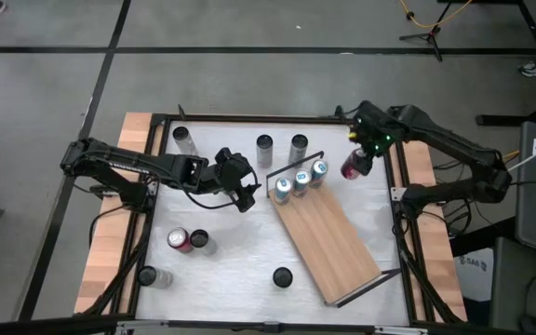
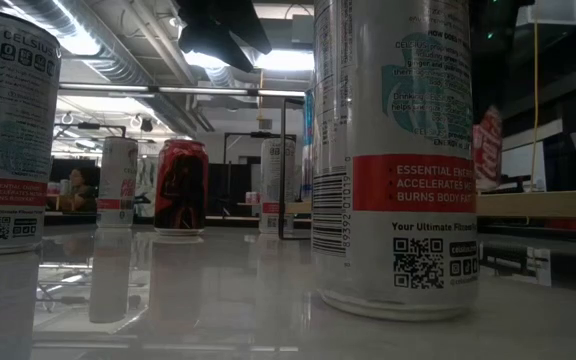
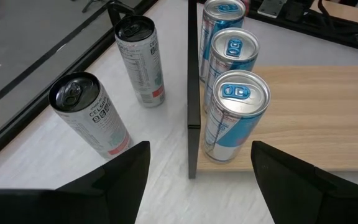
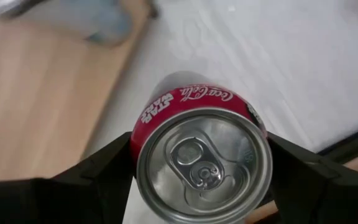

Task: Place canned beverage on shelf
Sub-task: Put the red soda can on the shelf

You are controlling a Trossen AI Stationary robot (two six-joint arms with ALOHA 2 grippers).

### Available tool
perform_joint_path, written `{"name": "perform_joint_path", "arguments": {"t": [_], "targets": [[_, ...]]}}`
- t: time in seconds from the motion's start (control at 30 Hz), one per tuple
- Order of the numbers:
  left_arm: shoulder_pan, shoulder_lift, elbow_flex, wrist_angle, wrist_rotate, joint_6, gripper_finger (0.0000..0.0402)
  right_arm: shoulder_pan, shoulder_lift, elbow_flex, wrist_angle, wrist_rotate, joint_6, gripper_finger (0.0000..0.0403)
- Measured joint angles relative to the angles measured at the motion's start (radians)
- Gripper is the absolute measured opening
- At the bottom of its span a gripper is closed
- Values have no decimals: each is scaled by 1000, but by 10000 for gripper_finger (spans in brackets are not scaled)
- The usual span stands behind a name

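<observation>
The shelf [image 1: 328, 237] is a light-wood board lying slantwise on the white table, with black wire rails at its short ends. Three blue cans [image 1: 301, 180] stand in a row at its far end. My right gripper [image 1: 357, 162] is beside the shelf's far right corner, shut on a red cola can [image 4: 201, 149]. My left gripper [image 1: 247, 196] hovers open just left of the shelf's far end. Its fingers [image 3: 123, 180] are spread before the nearest blue can [image 3: 235, 115] and touch nothing. My right gripper pinches the red can's side wall [image 4: 138, 134] between its two fingers, one on each opposite side, just below the top rim. The fingers come from above, pointing steeply down. The can stays upright with its tab end up, off the tabletop.
Silver cans stand along the far edge [image 1: 184, 140], [image 1: 264, 149], [image 1: 298, 147]. A red can [image 1: 179, 239] and a dark-topped one [image 1: 199, 239] stand at the left, and others near the front [image 1: 147, 276], [image 1: 282, 276]. Most of the shelf's board is bare.
</observation>
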Motion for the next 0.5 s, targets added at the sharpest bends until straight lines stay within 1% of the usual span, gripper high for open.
{"name": "perform_joint_path", "arguments": {"t": [0.27, 0.4, 0.5], "targets": [[0, 0, 0, 0, 0, 0, 271, 248, -2, 0, 15, -21, 134, 291], [0, 0, 0, 0, 0, 0, 271, 344, 0, 0, 26, -12, 221, 292], [0, 0, 0, 0, 0, 0, 271, 405, 0, 0, 70, 10, 262, 292]]}}
